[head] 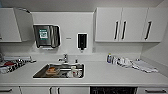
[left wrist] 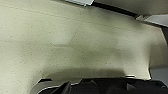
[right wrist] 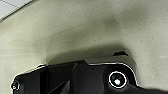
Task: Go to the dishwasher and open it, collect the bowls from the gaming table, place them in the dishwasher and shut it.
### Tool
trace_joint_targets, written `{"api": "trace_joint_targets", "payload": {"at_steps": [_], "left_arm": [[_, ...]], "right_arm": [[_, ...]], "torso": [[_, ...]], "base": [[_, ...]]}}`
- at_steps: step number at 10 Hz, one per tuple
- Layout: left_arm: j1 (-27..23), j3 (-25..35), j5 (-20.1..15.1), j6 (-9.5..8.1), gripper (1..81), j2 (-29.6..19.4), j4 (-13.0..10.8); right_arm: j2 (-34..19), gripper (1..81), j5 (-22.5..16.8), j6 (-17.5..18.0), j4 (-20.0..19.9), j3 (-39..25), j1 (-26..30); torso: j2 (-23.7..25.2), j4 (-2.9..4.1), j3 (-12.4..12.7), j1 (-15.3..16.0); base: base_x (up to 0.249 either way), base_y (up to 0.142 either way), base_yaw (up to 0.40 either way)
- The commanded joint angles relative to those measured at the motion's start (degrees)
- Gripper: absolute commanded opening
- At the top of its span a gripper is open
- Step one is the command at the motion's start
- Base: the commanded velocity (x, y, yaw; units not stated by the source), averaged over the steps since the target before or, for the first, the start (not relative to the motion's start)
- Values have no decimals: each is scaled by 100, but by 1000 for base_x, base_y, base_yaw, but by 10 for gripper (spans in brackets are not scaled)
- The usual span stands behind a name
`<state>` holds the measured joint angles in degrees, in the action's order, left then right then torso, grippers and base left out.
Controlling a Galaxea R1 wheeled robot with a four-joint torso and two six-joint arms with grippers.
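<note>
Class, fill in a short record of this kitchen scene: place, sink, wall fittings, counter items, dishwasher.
place: kitchen counter seen from above
sink: steel sink set in the counter, dishes inside, tap behind it
wall fittings: paper towel dispenser, dark soap dispenser, white upper cabinets
counter items: bottles and cloths at right
dishwasher: dark opening under the counter; looks open

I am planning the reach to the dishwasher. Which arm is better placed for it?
Probably the right. The dishwasher sits below the counter, right of the sink and of the head view's middle, on that arm's side.
</note>
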<state>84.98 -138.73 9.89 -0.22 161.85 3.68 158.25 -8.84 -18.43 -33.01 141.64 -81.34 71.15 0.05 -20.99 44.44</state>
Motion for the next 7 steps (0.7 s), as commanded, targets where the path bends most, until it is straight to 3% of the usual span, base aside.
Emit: {"api": "trace_joint_targets", "payload": {"at_steps": [1, 4, 7], "left_arm": [[-390, 39, -224, -13, 811, -65, -17], [-372, 39, -171, -13, 811, -65, 1], [-372, 30, -171, -4, 811, -30, -25]], "right_arm": [[8, 811, -303, -20, -30, 257, 473], [351, 811, -285, -29, -21, 732, 438], [430, 811, -276, -64, -21, 794, 403]], "torso": [[0, 0, 0, 0], [0, 0, 0, 0], [-2, 0, 0, 0]], "base": [[0, 0, 0], [0, 0, 0], [0, 0, 0]]}}
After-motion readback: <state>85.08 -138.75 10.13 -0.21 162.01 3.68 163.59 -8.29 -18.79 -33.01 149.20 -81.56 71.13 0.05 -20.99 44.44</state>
